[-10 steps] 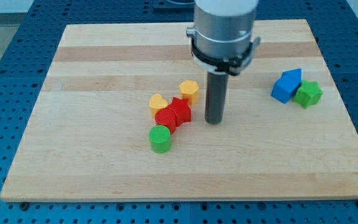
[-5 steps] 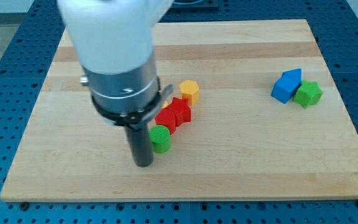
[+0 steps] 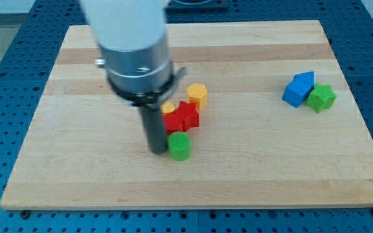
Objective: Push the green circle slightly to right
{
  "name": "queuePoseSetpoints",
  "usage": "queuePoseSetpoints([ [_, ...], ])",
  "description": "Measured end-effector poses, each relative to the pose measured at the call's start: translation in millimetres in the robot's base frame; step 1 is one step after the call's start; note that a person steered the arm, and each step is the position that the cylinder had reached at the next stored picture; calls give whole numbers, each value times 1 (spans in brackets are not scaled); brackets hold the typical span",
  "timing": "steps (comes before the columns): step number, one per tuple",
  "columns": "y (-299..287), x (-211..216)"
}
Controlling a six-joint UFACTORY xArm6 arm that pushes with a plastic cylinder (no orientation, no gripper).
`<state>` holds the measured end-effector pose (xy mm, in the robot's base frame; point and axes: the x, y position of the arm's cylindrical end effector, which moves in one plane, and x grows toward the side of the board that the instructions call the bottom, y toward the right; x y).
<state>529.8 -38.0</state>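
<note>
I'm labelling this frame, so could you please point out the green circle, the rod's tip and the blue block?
green circle (image 3: 180, 146), camera view, its top face
my tip (image 3: 156, 151), camera view, rod's lower end
blue block (image 3: 299, 89), camera view, its front face

A pale wooden table (image 3: 251, 168), built from long planks whose grain runs across the view in lighter and darker bands, fills most of the frame. It rests on a blue base plate (image 3: 5, 71) drilled with a regular grid of small dark holes, visible along the view's left, right and bottom edges and at the top corners. Even, soft light falls from above, casting only faint shadows on the wood.
</note>
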Motion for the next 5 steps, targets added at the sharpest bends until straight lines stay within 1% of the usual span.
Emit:
queuePoseSetpoints([
  [1,96,-1],
  [2,153,-9],
  [4,146,-9],
  [5,124,9],
])
